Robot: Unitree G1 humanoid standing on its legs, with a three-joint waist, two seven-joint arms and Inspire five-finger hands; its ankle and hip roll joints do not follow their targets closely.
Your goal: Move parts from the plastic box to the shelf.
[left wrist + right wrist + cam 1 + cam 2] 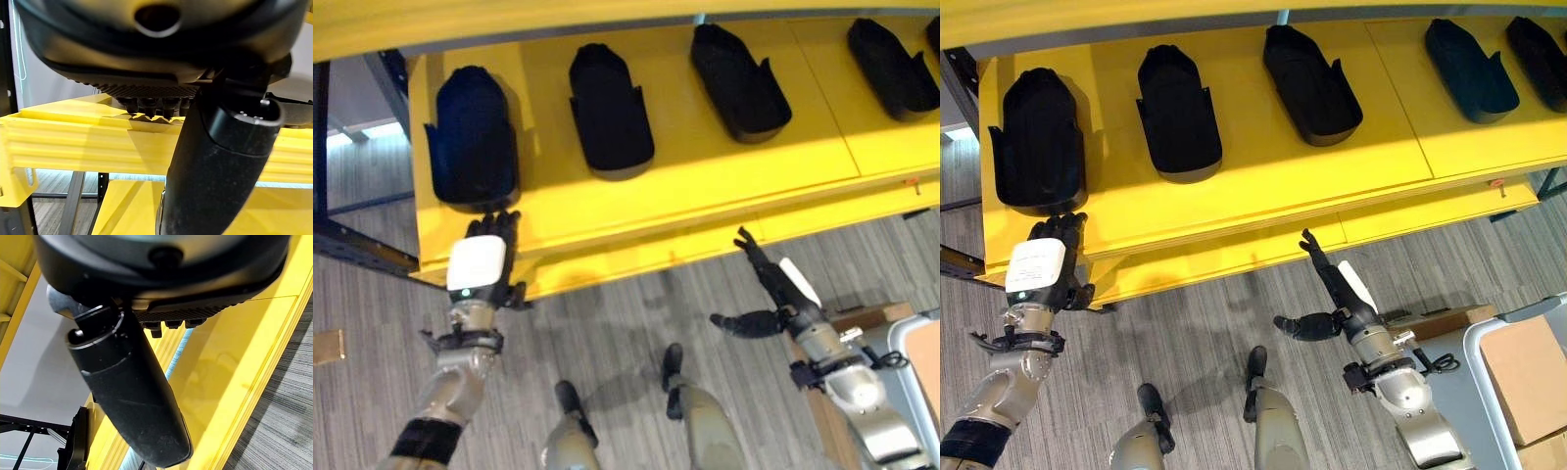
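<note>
A yellow shelf (705, 186) carries several black moulded parts in a row; the leftmost part (470, 137) lies near the shelf's left end. My left hand (478, 264) reaches up to the shelf's front edge just below that part, fingers fairly straight on the yellow lip (73, 142), and it holds nothing. My right hand (1347, 294) hangs open and empty below the shelf's front edge, fingers pointing toward the shelf and thumb spread sideways. At the lower right stands a pale grey plastic box (1508, 328) with brown cartons inside.
More black parts (610, 108) (739, 83) (891, 69) lie spaced along the shelf, with bare yellow board in front of them. A dark rack frame (323, 147) stands to the left. Beside the right arm sits a brown carton (862, 318). Grey striped floor lies below.
</note>
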